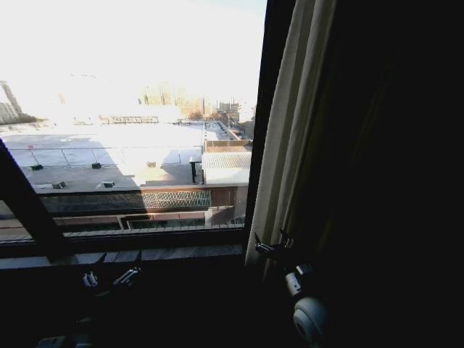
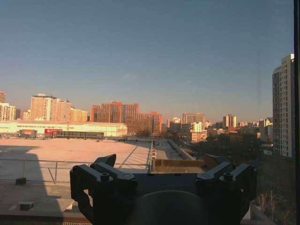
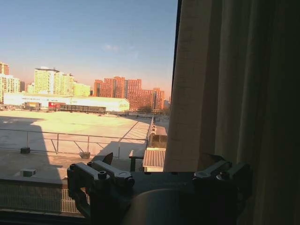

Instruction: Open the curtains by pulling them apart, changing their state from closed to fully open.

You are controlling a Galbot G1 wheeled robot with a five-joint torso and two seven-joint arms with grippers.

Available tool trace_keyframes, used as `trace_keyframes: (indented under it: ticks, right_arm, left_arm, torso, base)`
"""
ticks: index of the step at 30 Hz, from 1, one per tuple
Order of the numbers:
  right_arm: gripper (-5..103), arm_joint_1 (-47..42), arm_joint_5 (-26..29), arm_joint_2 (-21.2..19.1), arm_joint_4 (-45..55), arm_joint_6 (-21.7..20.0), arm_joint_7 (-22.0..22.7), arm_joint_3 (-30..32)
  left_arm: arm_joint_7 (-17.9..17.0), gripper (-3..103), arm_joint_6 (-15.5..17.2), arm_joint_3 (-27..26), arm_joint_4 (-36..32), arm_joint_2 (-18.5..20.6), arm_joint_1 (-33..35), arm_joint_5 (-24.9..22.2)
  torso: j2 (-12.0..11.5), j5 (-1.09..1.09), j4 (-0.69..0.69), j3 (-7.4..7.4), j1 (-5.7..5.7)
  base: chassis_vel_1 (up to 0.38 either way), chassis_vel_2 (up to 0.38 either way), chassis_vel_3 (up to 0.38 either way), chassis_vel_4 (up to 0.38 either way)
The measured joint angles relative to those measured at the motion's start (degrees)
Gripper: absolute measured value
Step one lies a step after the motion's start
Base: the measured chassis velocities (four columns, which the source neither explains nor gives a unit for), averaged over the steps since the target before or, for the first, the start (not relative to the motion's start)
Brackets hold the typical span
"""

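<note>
Glass lies bare across most of the window; one curtain [image 1: 290, 138] hangs bunched at its right edge. The right gripper [image 1: 272, 246], fingers spread, sits by its hem; the left gripper [image 1: 109, 278] idles spread by the sill [image 1: 167, 254]. Opening looks nearly finished.

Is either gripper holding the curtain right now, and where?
Neither. The right gripper sits open by the curtain edge; the left gripper hangs open, empty.
</note>
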Motion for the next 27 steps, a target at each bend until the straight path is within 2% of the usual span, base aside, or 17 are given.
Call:
trace_keyframes:
  ticks: [15, 22, 27]
  right_arm:
    - [100, 10.22, 0.06, 1.65, -13.79, 0.79, 2.35, 2.37]
    - [100, 14.03, -2.11, 1.86, -20.21, 2.17, 2.61, 6.21]
    - [100, 17.62, -2.27, 1.84, -24.88, 2.95, 2.62, 6.8]
  left_arm:
    - [0.08, 100, -1.33, 0.06, -0.21, -0.01, 1.52, -0.3]
    - [0.01, 100, -0.47, 0.38, 0.18, -0.01, 0.7, 0.78]
    - [-0.03, 100, 0.3, 0.62, 0.22, -0.01, 0.01, 1.13]
  torso:
    - [0.0, 0.02, 0.01, 0.0, -0.02]
    - [0.0, 0.01, -0.01, 0.0, -0.02]
    - [0.0, 0.02, 0.0, 0.0, -0.02]
  base:
    - [0.001, 0.024, -0.003, -0.029]
    - [0.0, 0.0, 0.0, 0.0]
    - [0.0, 0.0, 0.0, 0.0]
